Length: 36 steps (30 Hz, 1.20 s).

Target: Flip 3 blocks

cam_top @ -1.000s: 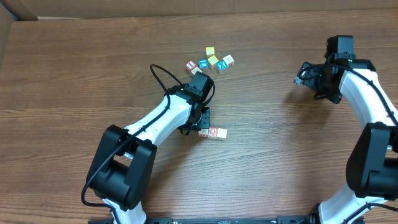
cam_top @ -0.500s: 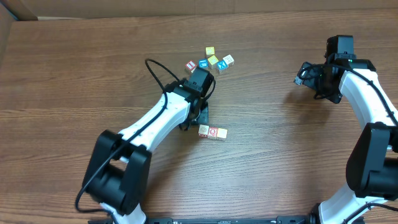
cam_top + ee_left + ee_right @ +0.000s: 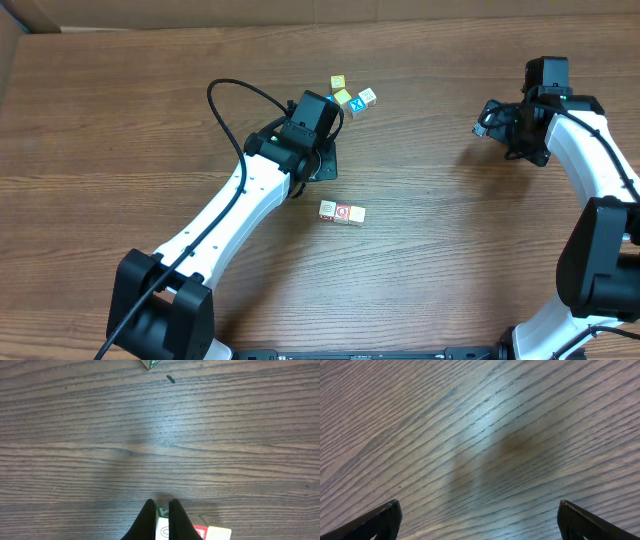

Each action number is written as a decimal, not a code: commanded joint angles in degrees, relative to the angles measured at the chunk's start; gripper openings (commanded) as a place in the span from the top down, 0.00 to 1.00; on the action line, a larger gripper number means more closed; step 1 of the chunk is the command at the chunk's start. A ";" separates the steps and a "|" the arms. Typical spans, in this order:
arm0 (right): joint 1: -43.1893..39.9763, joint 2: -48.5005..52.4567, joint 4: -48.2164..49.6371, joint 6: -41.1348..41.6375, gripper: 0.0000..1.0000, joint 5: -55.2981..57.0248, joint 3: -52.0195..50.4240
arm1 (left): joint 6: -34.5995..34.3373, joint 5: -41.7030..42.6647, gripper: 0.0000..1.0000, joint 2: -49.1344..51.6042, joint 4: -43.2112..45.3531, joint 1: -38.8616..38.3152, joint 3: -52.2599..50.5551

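Wood table [image 3: 120,120], mostly bare.

Left arm [image 3: 230,215] runs from 7 o'clock up to just past centre. It covers part of the loose pile, so the count there is unsure.

Right arm [image 3: 600,170] sits at the 3 o'clock edge, well apart from every cube. Probably parked so it doesn't get in the way.

Right gripper [image 3: 479,516]: jaws spread wide, only bare wood between them, nothing gripped.

Left gripper [image 3: 161,505]: fingers pinched nearly together, holding nothing as far as I can tell. My guess is they're pinched on purpose, one narrow tip being handier for nudging a tiny cube over than two spread fingers.

Loose cubes [image 3: 352,98] at 12 o'clock: yellow faces, one blue-printed, one whitish. Not the task's, and untouched. A corner of one cube [image 3: 150,363] shows at 12 o'clock in the left wrist view.

The blocks [image 3: 342,213]: three pale ones touching in a short row near table centre, at 5 o'clock from the left gripper and near it but not touching. Red print on two, the right one plain tan. They look lined up away from the pile to keep the working set separate. In the left wrist view they peek out at 6 o'clock, behind the fingers.

Can't tell from the faces how many are flipped.
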 commanded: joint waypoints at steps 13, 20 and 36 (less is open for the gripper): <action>-0.02 -0.07 0.28 -0.22 0.00 0.13 0.52 | 0.37 -0.92 0.91 -0.22 -2.47 -0.39 0.70; -0.02 -0.07 0.28 -0.22 0.00 0.13 0.52 | 3.17 -0.74 0.89 -0.22 -3.08 -0.39 0.70; -0.02 -0.07 0.28 -0.22 0.00 0.13 0.52 | 4.20 2.27 0.96 -0.20 -3.96 -0.39 0.70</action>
